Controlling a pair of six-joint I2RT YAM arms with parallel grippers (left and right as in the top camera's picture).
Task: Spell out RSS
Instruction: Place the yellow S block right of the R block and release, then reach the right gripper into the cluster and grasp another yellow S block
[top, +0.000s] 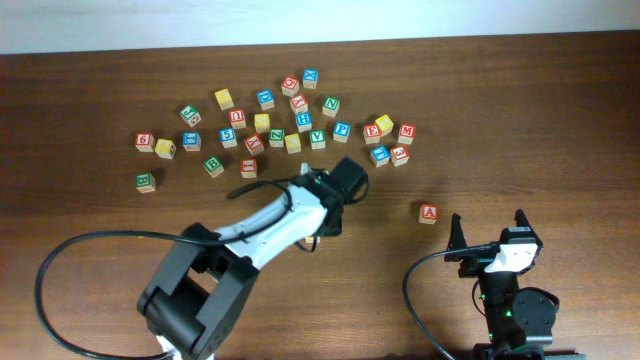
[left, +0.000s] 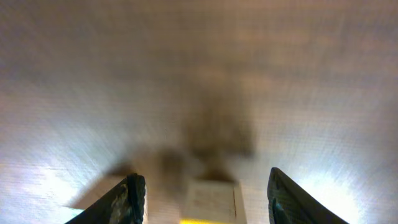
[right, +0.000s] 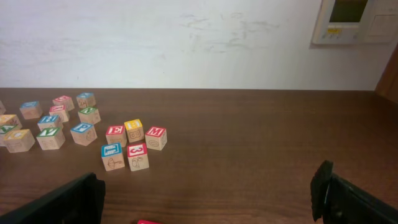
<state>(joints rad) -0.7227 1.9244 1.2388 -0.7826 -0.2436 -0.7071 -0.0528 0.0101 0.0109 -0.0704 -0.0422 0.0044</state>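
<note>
Several wooden letter blocks (top: 290, 120) lie scattered across the far middle of the table. My left gripper (top: 348, 174) hovers at the near edge of this cluster. In the blurred left wrist view its jaws (left: 204, 177) are open, with a pale block with a yellow edge (left: 210, 200) between them, touching neither jaw; its letter is unreadable. My right gripper (top: 487, 230) is open and empty at the near right (right: 210, 186). A red A block (top: 429, 212) lies alone just left of it, showing as a red sliver (right: 147, 221).
Blocks E, M and a red 3 (right: 137, 155) sit at the cluster's right end, ahead and left of the right gripper. A green block (top: 146, 181) lies apart at the far left. A black cable (top: 60, 270) loops around the left arm's base.
</note>
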